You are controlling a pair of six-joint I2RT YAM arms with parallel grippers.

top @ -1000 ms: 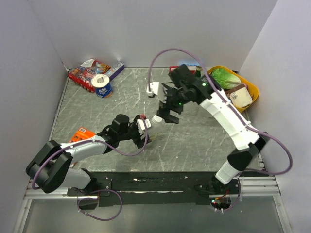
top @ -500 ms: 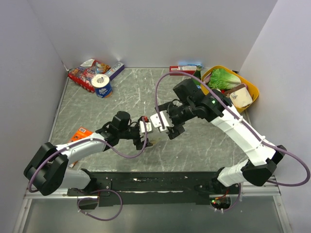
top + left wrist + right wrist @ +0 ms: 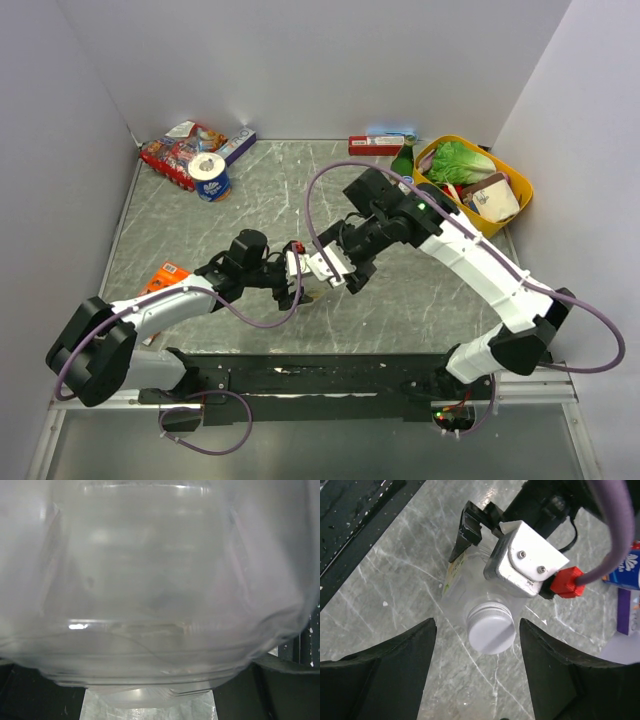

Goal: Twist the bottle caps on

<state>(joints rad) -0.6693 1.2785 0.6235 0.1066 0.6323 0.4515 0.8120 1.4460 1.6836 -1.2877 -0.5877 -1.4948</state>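
Note:
My left gripper (image 3: 293, 272) is shut on a small clear bottle (image 3: 461, 582) with a yellow label, which it holds low over the table. The bottle wall fills the left wrist view (image 3: 150, 605). A plain white cap (image 3: 490, 627) sits on the bottle's neck. My right gripper (image 3: 477, 630) is open right over it, one finger on each side of the cap with a gap on both sides. In the top view the right gripper (image 3: 335, 268) stands next to the left one and hides the bottle. The blue caps are out of view.
A blue-and-white tape roll (image 3: 211, 177) and snack packets (image 3: 180, 150) lie at the back left. An orange box (image 3: 170, 275) lies by the left arm. A dark green bottle (image 3: 405, 160) and a yellow basket (image 3: 512, 172) of groceries stand at the back right.
My right gripper has come forward and left from mid-table to the bottle in my left gripper. The left gripper has barely moved.

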